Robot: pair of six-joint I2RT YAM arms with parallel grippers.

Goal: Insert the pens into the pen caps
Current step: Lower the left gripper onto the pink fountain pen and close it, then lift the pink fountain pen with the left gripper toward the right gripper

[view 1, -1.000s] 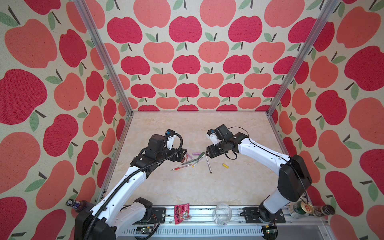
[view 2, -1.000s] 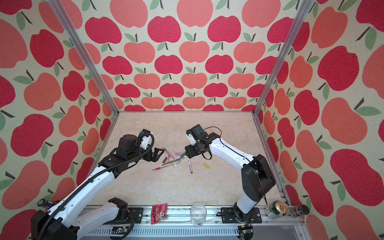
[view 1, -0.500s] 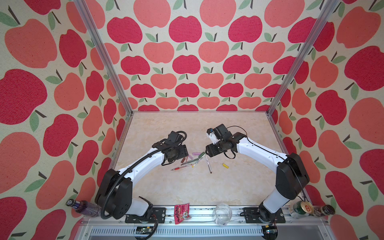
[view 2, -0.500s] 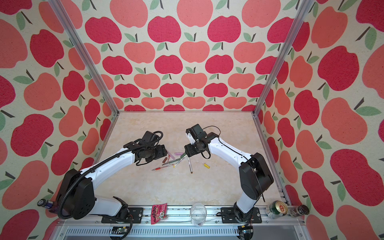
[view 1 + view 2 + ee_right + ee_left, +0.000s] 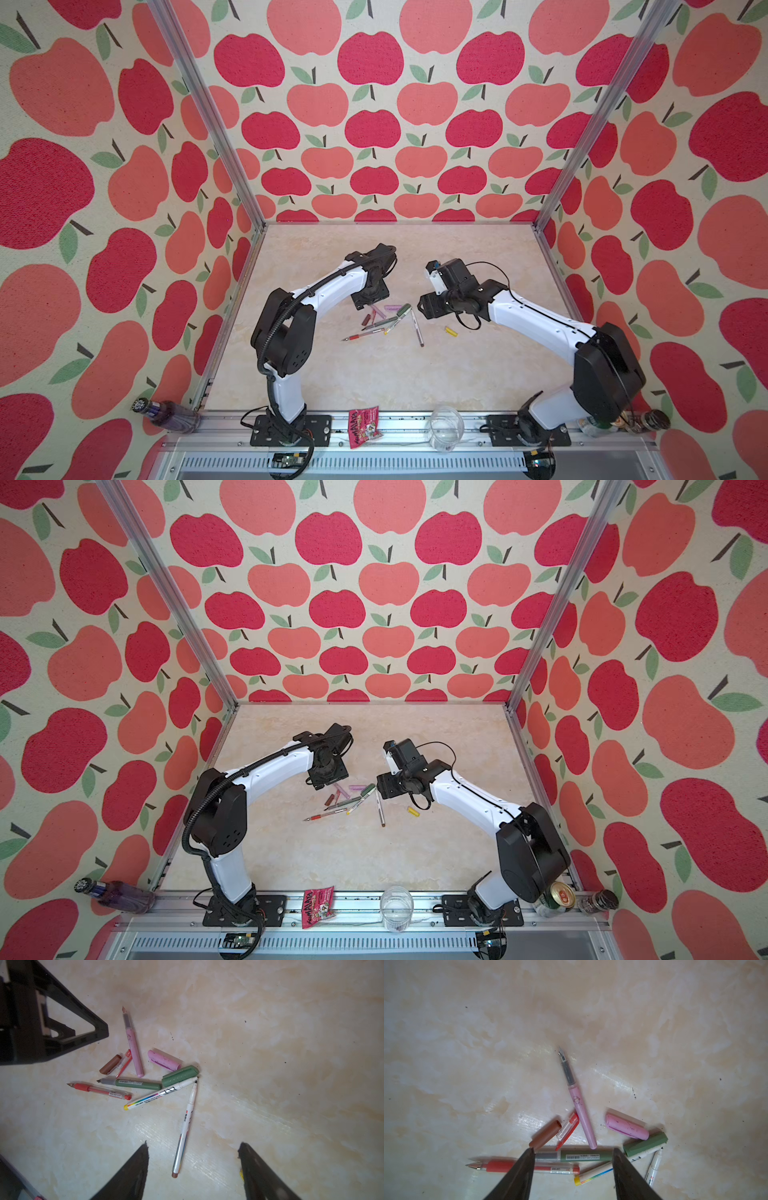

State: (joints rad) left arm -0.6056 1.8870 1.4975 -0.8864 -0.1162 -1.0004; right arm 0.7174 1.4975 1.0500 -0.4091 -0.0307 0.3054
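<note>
My left gripper is spread with nothing pinched, low over the cluster of uncapped pens at the middle of the pale marbled surface. Its fingers straddle the tail of the pale pink fountain pen, which ends right against the dark green marker. I judge the step to be a first pick, and the pink pen looks the best choice because its barrel lies across the closing line. I would shift toward mid-barrel, clear of the green marker and the red-tipped clear cap, and leave the nib end free. The matching stubby pink cap lies just beside it. My right gripper is spread wide and empty above the white pen with the brown end. The short yellow cap sits apart, at 3 o'clock of the cluster in a top view.
</note>
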